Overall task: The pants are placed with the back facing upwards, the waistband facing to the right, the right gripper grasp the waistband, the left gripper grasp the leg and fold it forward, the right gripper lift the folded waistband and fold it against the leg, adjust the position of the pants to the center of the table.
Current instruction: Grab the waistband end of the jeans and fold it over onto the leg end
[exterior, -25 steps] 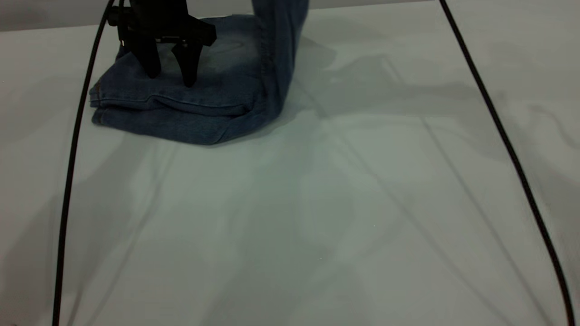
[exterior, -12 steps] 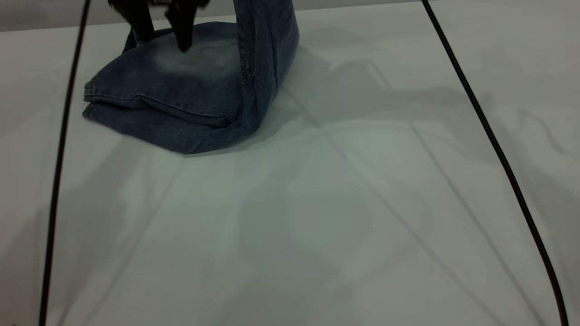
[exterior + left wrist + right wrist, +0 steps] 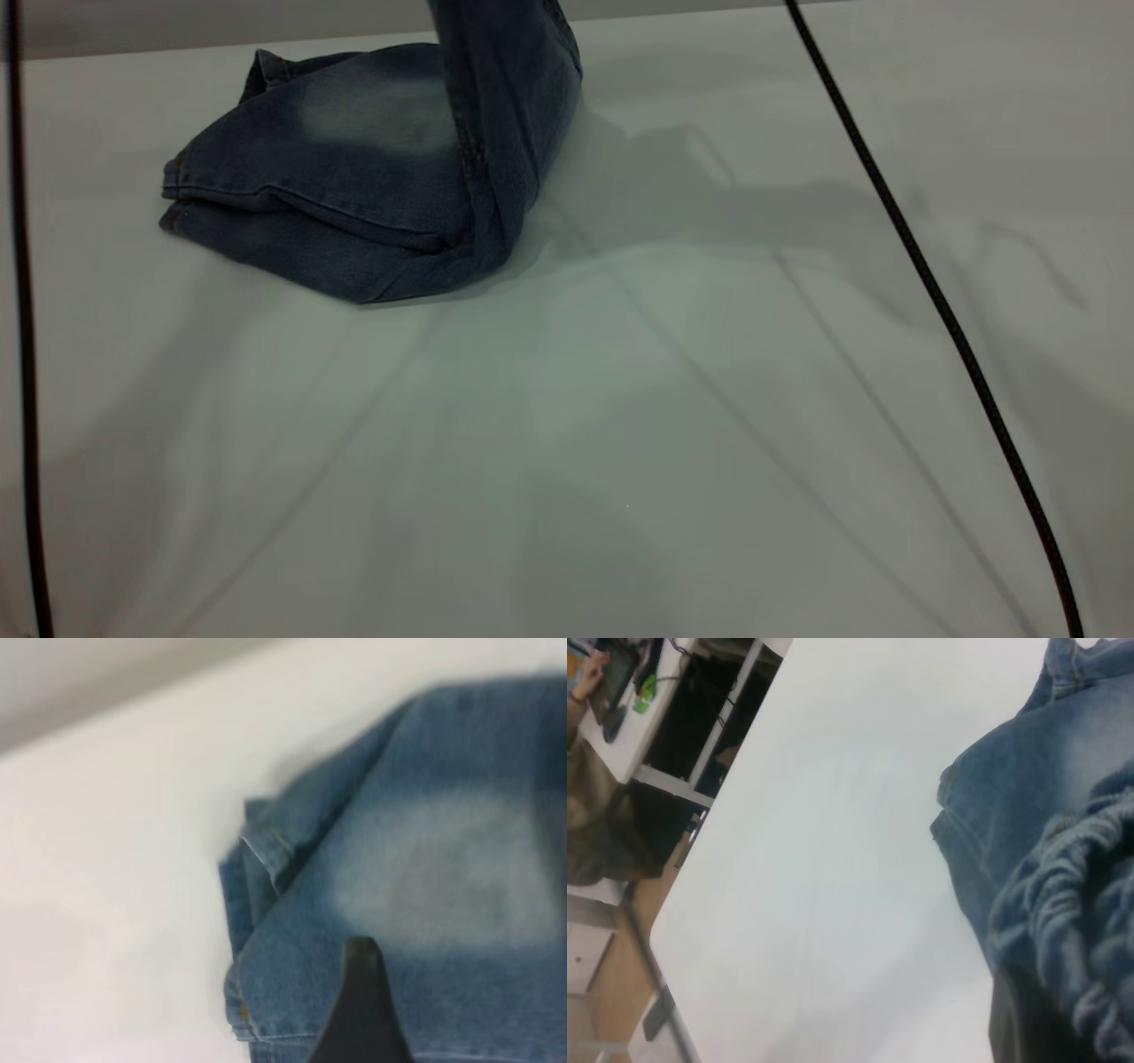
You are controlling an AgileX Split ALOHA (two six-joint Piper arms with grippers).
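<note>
The pants (image 3: 354,177) lie folded lengthwise at the table's (image 3: 620,399) far left, the two leg layers stacked with their hems (image 3: 177,199) to the left. The top layer has a faded patch; the leg cannot be told apart in the stack. The right end of the denim (image 3: 505,71) rises steeply out of the exterior view. In the right wrist view the ruffled waistband (image 3: 1072,895) bunches in my right gripper (image 3: 1050,1014), which is shut on it. My left gripper (image 3: 452,1010) hovers over the faded patch, open and empty, with one finger (image 3: 359,1010) showing.
Two black cables hang across the exterior view, one at the left edge (image 3: 22,354) and one on the right (image 3: 930,292). The right wrist view shows the table's edge (image 3: 664,930), with a person (image 3: 594,815) at a desk beyond it.
The left gripper rose off the folded legs and left the exterior view. The lifted denim column moved left over the stack. Both cables swung left.
</note>
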